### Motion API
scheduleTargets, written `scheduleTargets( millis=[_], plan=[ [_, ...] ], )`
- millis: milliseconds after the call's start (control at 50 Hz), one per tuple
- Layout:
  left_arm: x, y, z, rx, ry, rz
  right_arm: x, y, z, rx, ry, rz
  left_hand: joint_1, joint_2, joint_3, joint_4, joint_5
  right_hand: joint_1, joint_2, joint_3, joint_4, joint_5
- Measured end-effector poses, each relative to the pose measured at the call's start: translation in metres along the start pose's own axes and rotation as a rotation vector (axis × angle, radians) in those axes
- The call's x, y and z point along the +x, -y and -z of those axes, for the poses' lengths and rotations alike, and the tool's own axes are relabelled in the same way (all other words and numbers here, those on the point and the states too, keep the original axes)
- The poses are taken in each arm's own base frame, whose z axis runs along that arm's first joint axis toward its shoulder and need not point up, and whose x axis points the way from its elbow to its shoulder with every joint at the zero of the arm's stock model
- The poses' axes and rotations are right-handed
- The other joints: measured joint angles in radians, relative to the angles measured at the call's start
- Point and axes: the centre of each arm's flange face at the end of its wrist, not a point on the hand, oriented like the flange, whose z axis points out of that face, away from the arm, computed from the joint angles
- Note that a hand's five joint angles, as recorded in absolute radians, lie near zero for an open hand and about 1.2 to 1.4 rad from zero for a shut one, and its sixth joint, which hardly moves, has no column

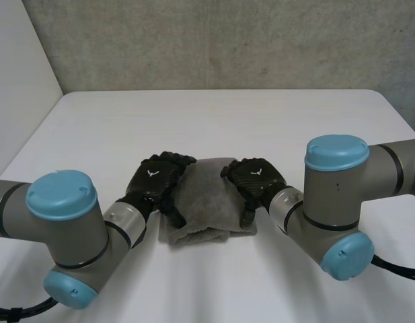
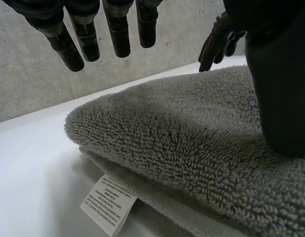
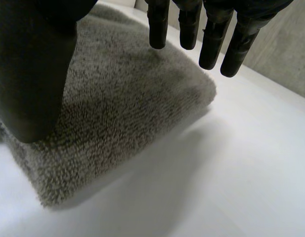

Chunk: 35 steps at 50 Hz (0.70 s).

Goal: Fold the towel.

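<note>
Grey towel [image 1: 206, 196] lies folded between left hand [image 1: 157, 176] and right hand [image 1: 255, 179], fingers straight, gripping nothing; a thumb snagging the pile could drag the fold open.

We see a white table [image 1: 214, 114] bearing one folded grey towel [image 1: 207, 198], lying toward the robot's side

White table [image 1: 214, 121] against a grey concrete wall [image 1: 227, 40].
</note>
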Motion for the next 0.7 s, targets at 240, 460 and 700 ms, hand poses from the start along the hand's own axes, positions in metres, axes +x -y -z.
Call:
scheduleTargets(
  millis=[240,460,700],
  plan=[
    [-0.001,0.070,0.003,0.114,0.010,-0.030,0.033,0.058,0.027,0.147,-0.097,-0.002,0.000,0.000,0.000,0.000,0.000,0.000,0.000,0.000,0.000,0.000],
    [-0.016,0.164,0.033,0.229,0.223,0.019,0.096,0.125,0.086,0.340,-0.409,-0.097,0.000,-0.004,-0.001,0.000,-0.006,0.000,0.000,0.000,0.000,0.000],
    [-0.024,0.185,0.056,0.226,0.339,0.043,0.107,0.128,0.096,0.314,-0.531,-0.133,0.000,-0.004,-0.001,0.000,-0.006,0.000,0.000,0.000,0.000,0.000]
  ],
)
